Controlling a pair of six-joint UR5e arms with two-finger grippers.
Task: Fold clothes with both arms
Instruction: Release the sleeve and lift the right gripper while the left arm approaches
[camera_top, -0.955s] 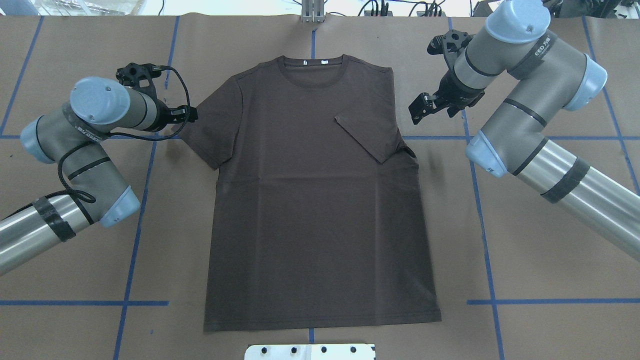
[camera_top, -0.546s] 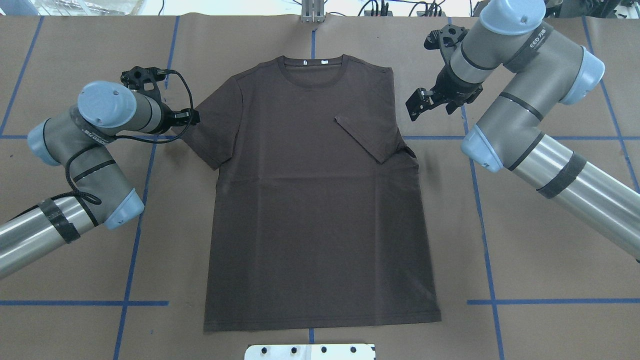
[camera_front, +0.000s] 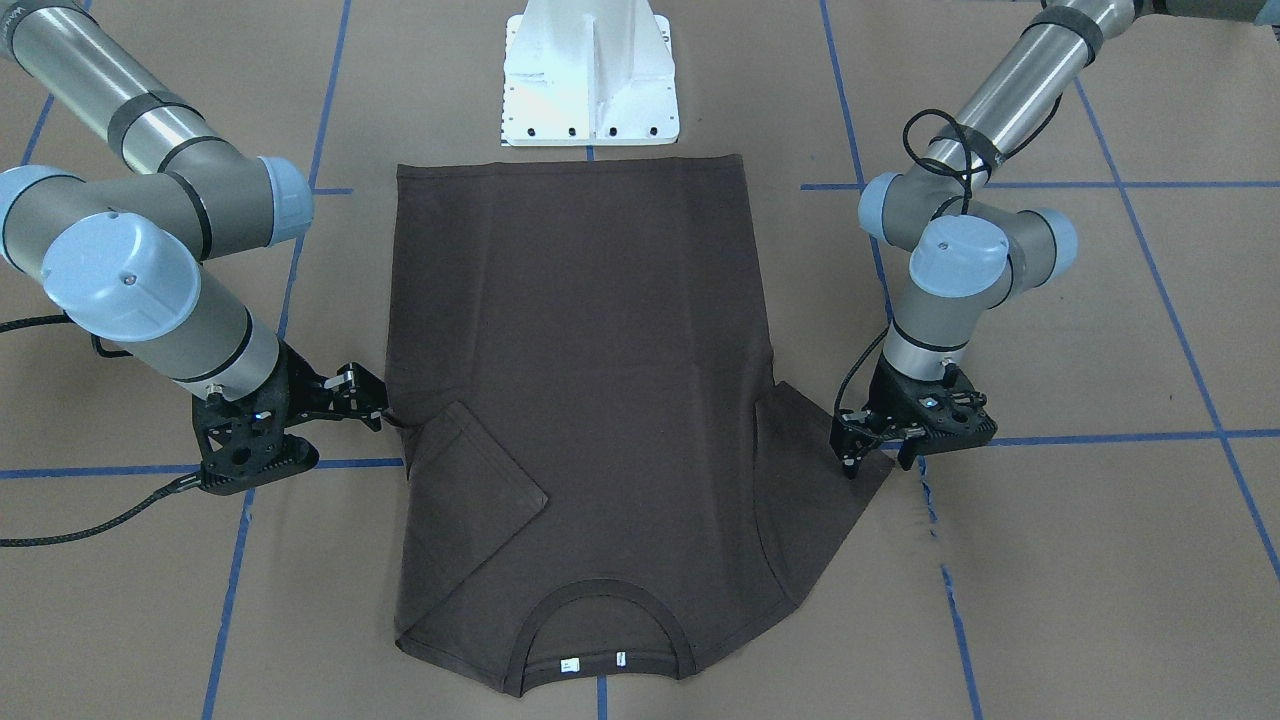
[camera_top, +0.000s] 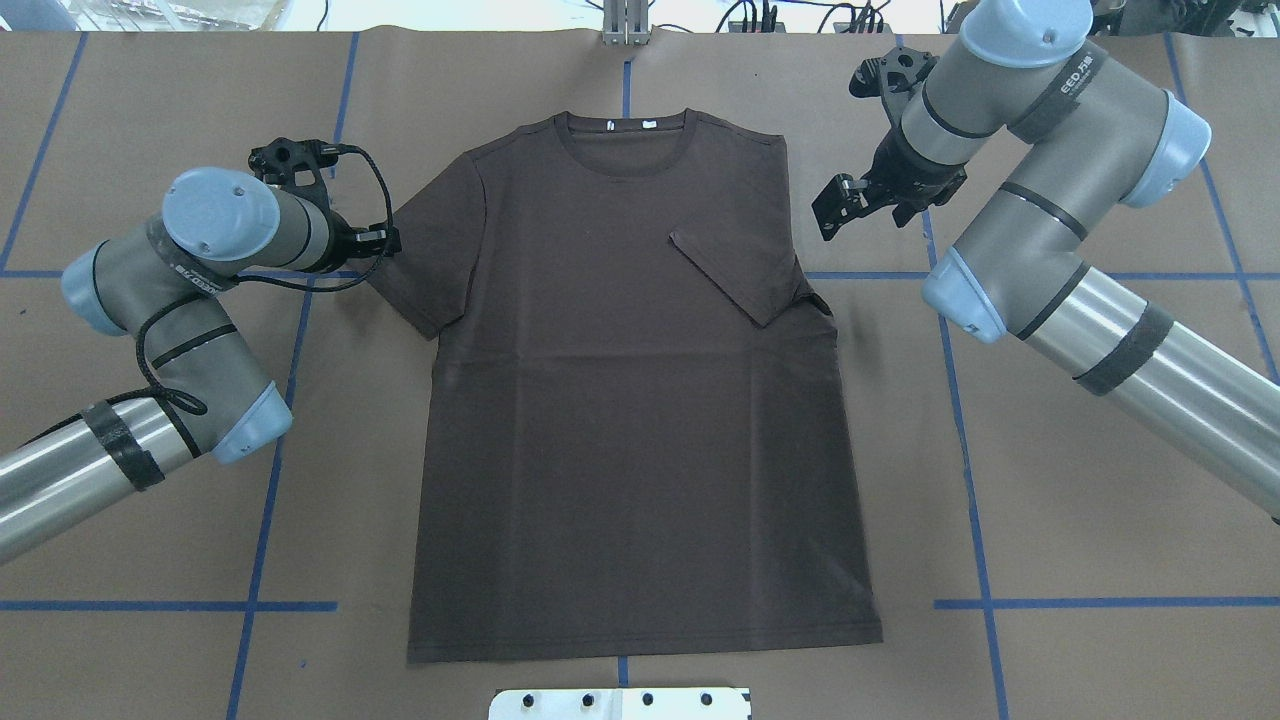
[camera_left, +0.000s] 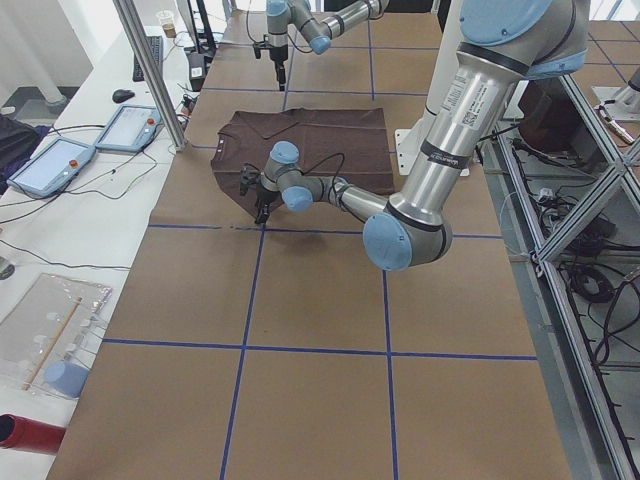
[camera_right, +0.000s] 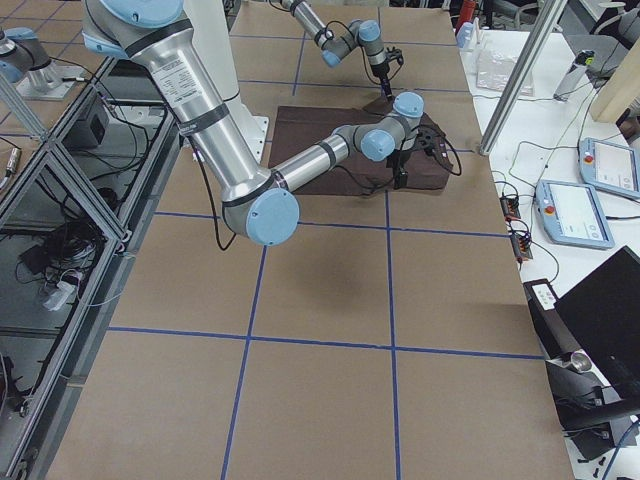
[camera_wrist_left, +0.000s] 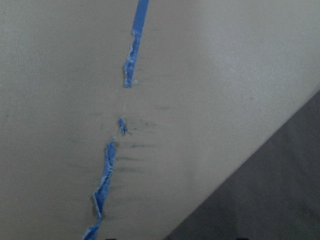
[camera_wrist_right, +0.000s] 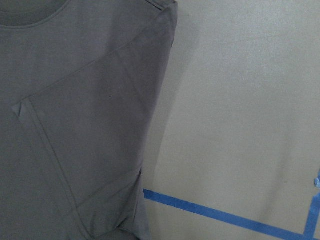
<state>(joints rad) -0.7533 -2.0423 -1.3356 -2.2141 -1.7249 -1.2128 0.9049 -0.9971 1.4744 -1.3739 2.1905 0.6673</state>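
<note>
Not much has shifted in the last second: the left arm (camera_top: 190, 260) has crept in a little, so the left gripper (camera_front: 873, 458) now sits low at the outer hem of the spread sleeve (camera_top: 425, 260), its fingers apart and holding nothing that I can make out. The right arm (camera_top: 1040, 150) has barely moved, and the right gripper (camera_top: 828, 210) hangs just off the shoulder seam, fingers apart and empty. The dark brown T-shirt (camera_top: 640, 420) has not budged; it lies flat in the middle of the bench (camera_top: 1080, 520), collar away from the robot, with the folded sleeve (camera_top: 745, 280) turned in over the chest and the other one out flat. The bench is covered in brown paper marked into squares with blue tape (camera_top: 280, 470), which is torn and scuffed near the left gripper. The white pedestal base (camera_front: 590, 75) stands just beyond the shirt's bottom hem. Around it there is an aluminium post (camera_left: 150, 70), a white side table carrying a teach pendant (camera_left: 50, 165), and cables trailing on the floor (camera_right: 50, 270).
</note>
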